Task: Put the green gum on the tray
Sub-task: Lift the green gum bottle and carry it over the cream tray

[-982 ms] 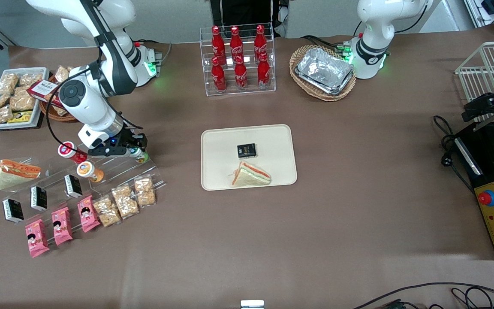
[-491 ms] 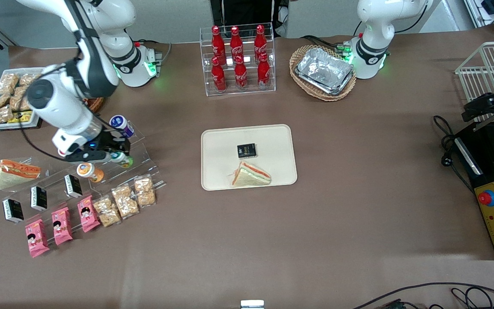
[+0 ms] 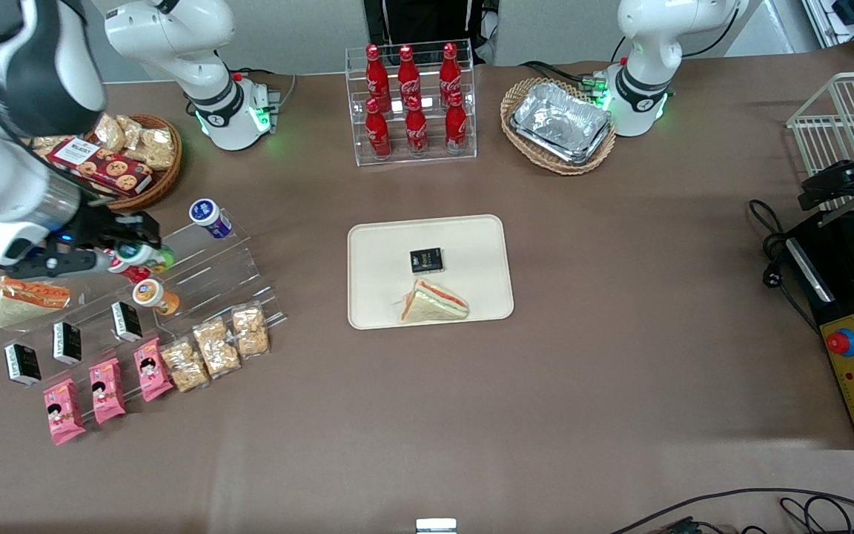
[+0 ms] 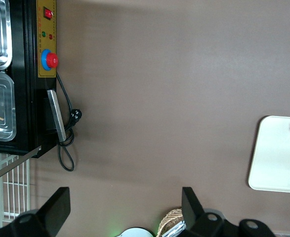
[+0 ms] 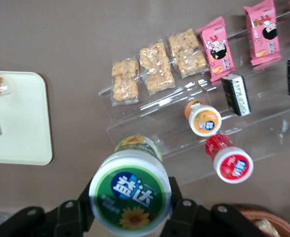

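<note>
My right gripper [image 3: 138,255] is shut on the green gum [image 3: 147,256], a small bottle with a white-and-green lid, and holds it in the air above the clear acrylic stand [image 3: 208,278] at the working arm's end of the table. In the right wrist view the gum's lid [image 5: 130,193] sits between the two black fingers [image 5: 182,210]. The cream tray [image 3: 382,252] lies flat at the table's middle, holding a black packet [image 3: 426,259] and a wrapped sandwich [image 3: 433,301]. The tray's corner shows in the right wrist view [image 5: 21,123].
On the stand are a blue-lidded bottle [image 3: 208,213], a red-lidded bottle [image 5: 230,160], an orange-lidded bottle [image 3: 153,294], black packets, pink packets and snack bags. A wicker basket of snacks [image 3: 130,159], a cola bottle rack [image 3: 412,100] and a foil-tray basket [image 3: 559,124] stand farther back.
My gripper has lifted the green gum off the acrylic stand and moved up and outward toward the working arm's end of the table. The red-lidded bottle shows again beside it.
</note>
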### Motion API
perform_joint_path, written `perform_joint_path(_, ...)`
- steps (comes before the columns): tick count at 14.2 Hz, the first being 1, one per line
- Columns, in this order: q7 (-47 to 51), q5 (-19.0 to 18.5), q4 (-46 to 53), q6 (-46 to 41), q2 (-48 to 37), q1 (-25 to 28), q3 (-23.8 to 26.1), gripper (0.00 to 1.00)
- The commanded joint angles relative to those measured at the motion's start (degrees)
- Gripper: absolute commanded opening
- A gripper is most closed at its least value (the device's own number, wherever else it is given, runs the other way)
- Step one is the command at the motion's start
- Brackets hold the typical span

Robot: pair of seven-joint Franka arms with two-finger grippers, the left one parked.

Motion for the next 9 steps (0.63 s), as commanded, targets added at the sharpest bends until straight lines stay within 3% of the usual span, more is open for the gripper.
perform_joint_path(1, -0.11, 0.13, 16.84, -13.28, 7.42, -0.04, 0.15, 0.45)
perform_joint_path(4, 10.21, 4.52, 16.69, -14.97, 6.72, 1.45, 1.37, 0.45)
perform_joint_path(6, 19.10, 4.79, 16.34, -15.07, 6.81, 6.44, 2.79, 0.45)
perform_joint_path(9, 31.85, 5.06, 11.52, -7.54, 6.81, 16.28, 2.79, 0.45)
